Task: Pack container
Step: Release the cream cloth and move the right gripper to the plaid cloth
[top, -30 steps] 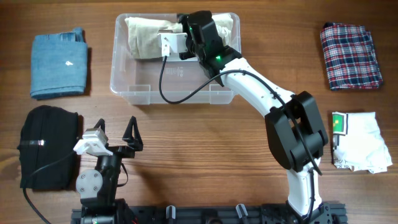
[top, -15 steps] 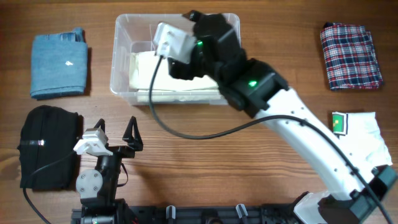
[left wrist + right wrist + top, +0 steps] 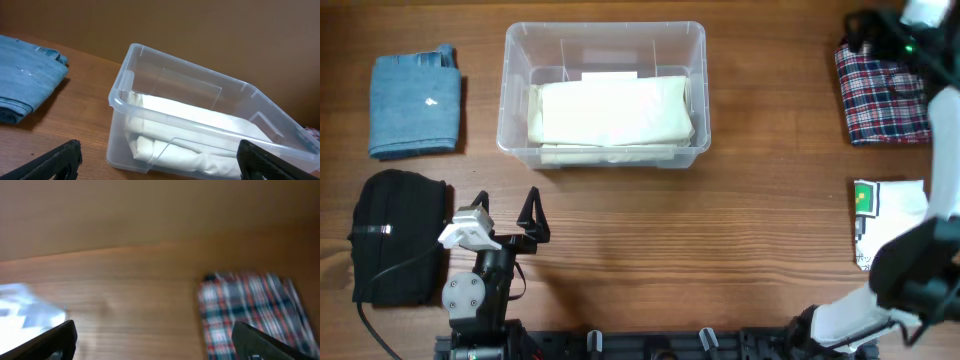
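Just ahead of right tool [image 3: 152, 330], spread wide and empty: folded plaid cloth [image 3: 250, 310]. Risks pinching only the top layer, unfolding it before reaching the container [image 3: 603, 27].

Place: robot lab bench, set up for a staged trial.
Surface: bare wood table [image 3: 620, 250], with a plain brown wall [image 3: 200, 30] behind.
Rig: black rail [image 3: 650, 345] at 6 o'clock; left arm [image 3: 470, 293] and right arm [image 3: 920, 280] rise from it.
Props: clear bin [image 3: 515, 110] at 12 o'clock. Folded jeans [image 3: 413, 102] at 10, black cloth [image 3: 395, 250] at 8, plaid cloth [image 3: 882, 92] at 2, white shirt [image 3: 895, 225] at 4.
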`<state>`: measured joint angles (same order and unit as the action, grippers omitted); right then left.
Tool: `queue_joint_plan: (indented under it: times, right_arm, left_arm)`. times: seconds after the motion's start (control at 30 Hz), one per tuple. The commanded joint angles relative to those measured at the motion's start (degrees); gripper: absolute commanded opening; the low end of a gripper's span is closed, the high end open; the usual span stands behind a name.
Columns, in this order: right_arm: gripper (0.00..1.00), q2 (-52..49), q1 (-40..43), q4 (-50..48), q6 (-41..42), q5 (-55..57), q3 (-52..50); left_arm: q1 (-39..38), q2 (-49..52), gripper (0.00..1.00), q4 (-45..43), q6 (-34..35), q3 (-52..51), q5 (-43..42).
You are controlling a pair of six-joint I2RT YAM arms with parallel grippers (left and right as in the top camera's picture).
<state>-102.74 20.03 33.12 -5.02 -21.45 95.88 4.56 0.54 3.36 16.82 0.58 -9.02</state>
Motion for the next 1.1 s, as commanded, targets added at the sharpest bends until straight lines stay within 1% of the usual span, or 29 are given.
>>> queue_joint_plan:
  times: [0.0,0.1,0.2,0.27,0.33,0.43,0.53,0.7,0.8,0.87,0.97,1.07]
  right_arm:
    - [1.0,-6.56,6.86,0.63,7.13,-4.37,0.66]
    - [1.0,-12.22,12.92,0.92,7.08,-6.05,0.63]
    - [1.0,-15.63,17.64,1.79,6.43,-6.03,0.57]
    - [1.0,-16.9,19.82,2.27,4.39,-5.99,0.42]
    - [1.0,-18.08,22.45,3.56,3.45,-2.8,0.37]
    - [1.0,-20.5,25.27,4.87,1.33,-2.34,0.22]
    - [1.0,-22.69,25.79,4.66,0.5,-2.12,0.07]
    - [1.0,-26.75,25.79,1.53,0.22,-2.16,0.07]
    - [0.99,-28.68,25.79,-0.42,0.33,-4.17,0.07]
    - [0.98,-30.05,25.68,-1.68,0.72,-6.34,0.04]
    - [0.93,-32.22,25.24,-4.24,2.56,-8.72,0.04]
    - [0.8,-33.53,24.41,-5.42,2.67,-11.69,0.04]
  left_arm:
    - [-0.33,-0.26,1.0,0.22,-0.04,-0.26,0.09]
    - [-0.33,-0.26,1.0,0.22,-0.07,-0.26,0.09]
    - [-0.33,-0.26,1.0,0.22,-0.07,-0.26,0.09]
    - [-0.33,-0.26,1.0,0.22,-0.07,-0.26,0.09]
    - [-0.33,-0.26,1.0,0.22,-0.07,-0.26,0.09]
    - [-0.33,-0.26,1.0,0.22,-0.07,-0.26,0.09]
    - [-0.33,-0.26,1.0,0.22,-0.07,-0.26,0.09]
    - [-0.33,-0.26,1.0,0.22,-0.07,-0.26,0.09]
    - [-0.33,-0.26,1.0,0.22,-0.07,-0.26,0.09]
    - [-0.33,-0.26,1.0,0.22,-0.07,-0.26,0.09]
    - [-0.33,-0.26,1.0,0.22,-0.07,-0.26,0.09]
    - [-0.33,-0.26,1.0,0.22,-0.07,-0.26,0.09]
